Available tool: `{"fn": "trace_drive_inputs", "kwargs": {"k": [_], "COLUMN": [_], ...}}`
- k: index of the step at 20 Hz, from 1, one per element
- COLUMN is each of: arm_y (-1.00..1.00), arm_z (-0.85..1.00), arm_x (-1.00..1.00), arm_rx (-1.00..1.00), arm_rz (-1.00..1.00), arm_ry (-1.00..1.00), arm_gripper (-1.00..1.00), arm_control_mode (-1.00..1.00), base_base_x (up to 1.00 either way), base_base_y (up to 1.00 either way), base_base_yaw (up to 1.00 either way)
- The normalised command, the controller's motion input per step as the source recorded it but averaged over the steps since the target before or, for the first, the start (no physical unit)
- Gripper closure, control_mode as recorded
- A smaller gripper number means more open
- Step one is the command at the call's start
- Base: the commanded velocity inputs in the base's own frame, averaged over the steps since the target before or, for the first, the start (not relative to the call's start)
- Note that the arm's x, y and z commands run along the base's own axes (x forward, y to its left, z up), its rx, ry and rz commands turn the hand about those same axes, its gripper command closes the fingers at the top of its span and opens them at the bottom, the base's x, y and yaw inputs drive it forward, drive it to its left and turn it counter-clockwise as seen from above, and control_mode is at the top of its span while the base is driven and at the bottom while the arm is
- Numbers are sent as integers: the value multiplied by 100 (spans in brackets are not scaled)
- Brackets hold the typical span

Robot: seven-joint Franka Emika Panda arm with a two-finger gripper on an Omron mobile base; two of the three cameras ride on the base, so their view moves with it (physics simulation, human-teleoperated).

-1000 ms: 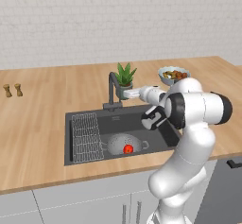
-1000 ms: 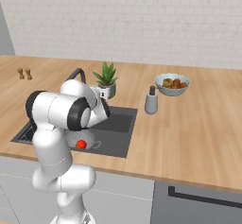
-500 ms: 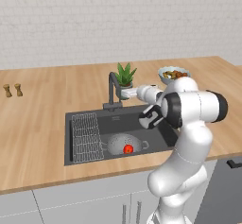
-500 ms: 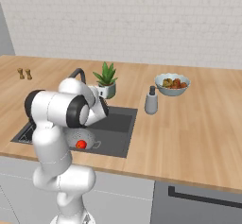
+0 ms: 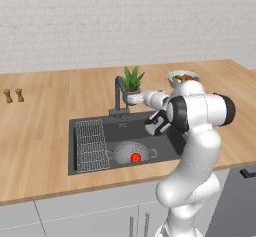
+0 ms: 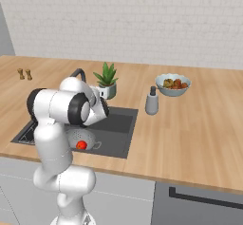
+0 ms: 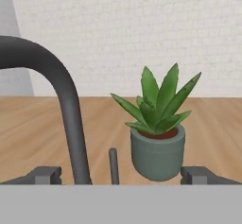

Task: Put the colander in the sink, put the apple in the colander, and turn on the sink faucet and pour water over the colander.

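The gripper stands wide open and holds nothing, facing the sink faucet, with the potted plant behind. The faucet's thin lever looks stiff and smooth, best pushed near its tip. The apple lies in the colander in the sink. Against the earlier frames the hand has crept slightly nearer the faucet.
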Motion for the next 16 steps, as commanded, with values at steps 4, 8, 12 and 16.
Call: {"fn": "trace_drive_inputs", "kwargs": {"k": [4, 8, 12, 16], "arm_y": [0, -5, -14, -4], "arm_z": [-25, -44, -52, -53], "arm_x": [35, 22, 13, 16], "arm_rx": [0, 0, 1, 0], "arm_rz": [0, 0, 0, 0], "arm_ry": [-5, -5, -5, -6], "arm_gripper": [-100, -100, -100, -100], "arm_control_mode": [-100, -100, -100, -100], "base_base_x": [0, 0, 0, 0], "base_base_y": [0, 0, 0, 0], "base_base_yaw": [0, 0, 0, 0]}}
